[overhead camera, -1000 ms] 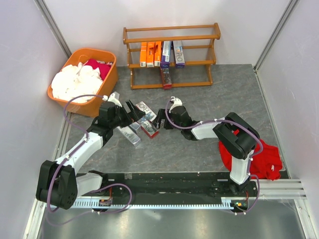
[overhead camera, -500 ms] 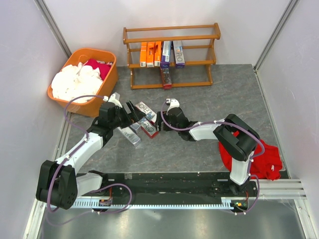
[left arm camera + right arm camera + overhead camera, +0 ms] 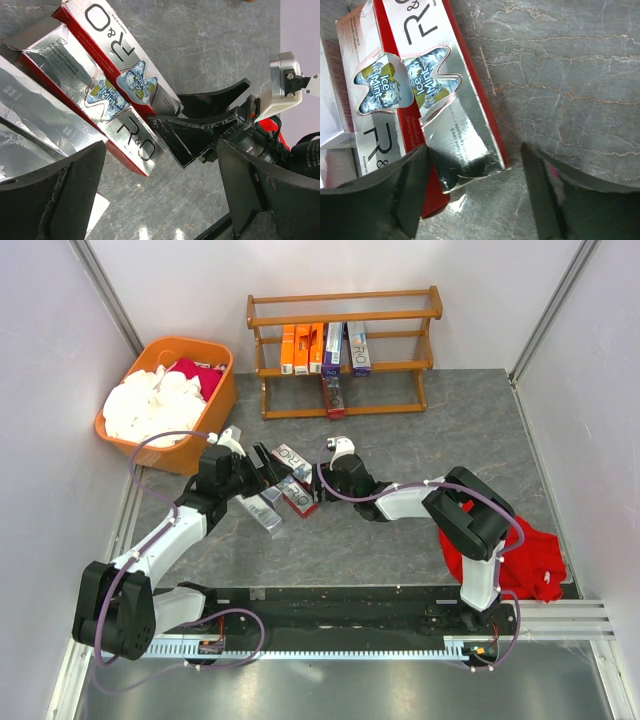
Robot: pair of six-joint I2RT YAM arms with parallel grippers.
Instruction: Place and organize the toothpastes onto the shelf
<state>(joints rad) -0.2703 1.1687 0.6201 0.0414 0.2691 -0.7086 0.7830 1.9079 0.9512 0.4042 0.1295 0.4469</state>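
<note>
Step in hand: the right gripper [image 3: 472, 150] is straddling one end of a red-and-silver carton [image 3: 437, 95]; judged to be the grasp stage, with no lift begun
Right jaws: standing apart, one finger on each side of the carton end; a gap is showing on one side, so nothing is being gripped
Left gripper [image 3: 161, 150]: hovering over the same cluster with jaws spread wide, holding nothing
Loose toothpastes [image 3: 285, 488]: lying flat on the table [image 3: 450, 430] in front of the shelf [image 3: 345, 296], towards its left end
Shelved toothpastes [image 3: 323, 346]: orange and purple-and-white cartons are standing on the shelf's middle tier; one red-and-silver carton is sitting on the bottom tier
Next move: likely calling for a squeeze across the carton's width, then a lift clear of its neighbours and a carry to the shelf
Legible print: "R&O" and "Ice Mint" are showing on the red-and-silver cartons; the smaller print is too fine to read
</note>
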